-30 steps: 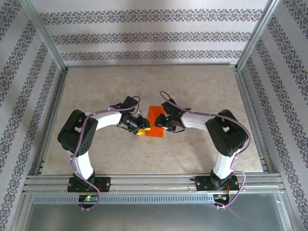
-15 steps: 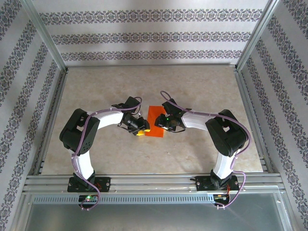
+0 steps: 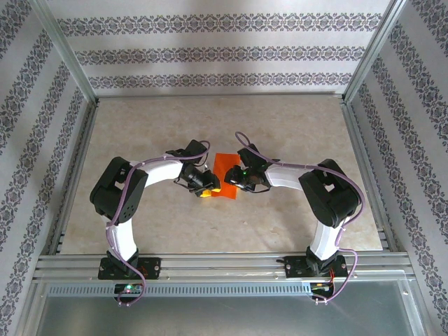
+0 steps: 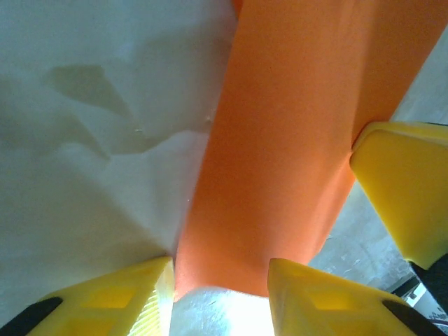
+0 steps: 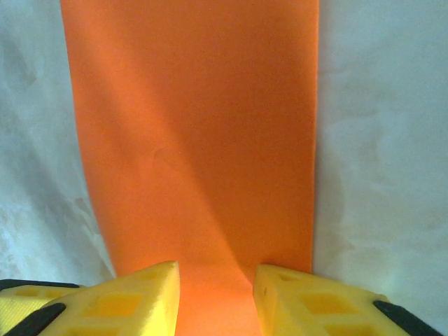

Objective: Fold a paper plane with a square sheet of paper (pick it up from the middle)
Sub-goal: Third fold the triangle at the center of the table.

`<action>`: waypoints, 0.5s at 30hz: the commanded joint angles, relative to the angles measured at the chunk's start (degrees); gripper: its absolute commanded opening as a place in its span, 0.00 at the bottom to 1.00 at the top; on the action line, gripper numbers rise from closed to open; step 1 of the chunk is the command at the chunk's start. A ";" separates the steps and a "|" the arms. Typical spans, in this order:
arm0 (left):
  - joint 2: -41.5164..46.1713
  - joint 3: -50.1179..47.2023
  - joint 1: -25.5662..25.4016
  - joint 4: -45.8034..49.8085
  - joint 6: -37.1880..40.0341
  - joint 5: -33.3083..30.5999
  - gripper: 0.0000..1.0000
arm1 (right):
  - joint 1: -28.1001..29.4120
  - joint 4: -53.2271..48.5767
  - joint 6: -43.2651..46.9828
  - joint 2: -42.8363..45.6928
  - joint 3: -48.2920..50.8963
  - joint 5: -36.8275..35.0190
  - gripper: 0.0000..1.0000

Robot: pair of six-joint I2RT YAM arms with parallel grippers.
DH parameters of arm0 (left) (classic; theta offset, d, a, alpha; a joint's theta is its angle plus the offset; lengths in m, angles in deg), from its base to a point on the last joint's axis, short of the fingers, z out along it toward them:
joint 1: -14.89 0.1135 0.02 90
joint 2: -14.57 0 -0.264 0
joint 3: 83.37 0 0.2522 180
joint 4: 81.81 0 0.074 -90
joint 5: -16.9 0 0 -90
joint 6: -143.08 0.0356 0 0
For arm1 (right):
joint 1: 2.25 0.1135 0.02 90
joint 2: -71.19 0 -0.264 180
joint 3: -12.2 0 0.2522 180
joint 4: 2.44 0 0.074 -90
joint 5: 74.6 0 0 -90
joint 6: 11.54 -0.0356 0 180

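Observation:
The orange-red sheet of paper [image 3: 225,171] lies on the table as an upright rectangle between the two grippers. My left gripper [image 3: 208,187] is at its lower left edge. In the left wrist view the left gripper [image 4: 220,283] is open, and the paper's [image 4: 294,140] near end bows up between the yellow fingers [image 4: 143,294]. My right gripper [image 3: 235,183] is at the lower right edge. It is open [image 5: 215,283], both fingertips over the paper [image 5: 196,126], which has a soft ridge running toward the gap. The paper plane is out of view.
The beige tabletop [image 3: 294,126] is bounded by aluminium rails and patterned walls. A yellow finger [image 4: 406,196] of the right gripper stands close at the right of the left wrist view. Both forearms angle inward over the table's middle.
The left gripper has edged right, closer to the paper's lower left edge. The right arm has barely shifted, and the paper stays between them.

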 commanded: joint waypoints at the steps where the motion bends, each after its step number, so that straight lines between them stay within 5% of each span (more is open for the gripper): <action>1: -0.05 1.29 -1.14 1.85 1.69 0.49 0.40 | -0.32 -4.94 -0.49 -2.89 2.71 -1.78 0.39; 15: 2.06 0.91 2.10 -3.44 0.99 2.48 0.37 | -0.32 -6.58 0.84 -2.19 2.89 -2.80 0.39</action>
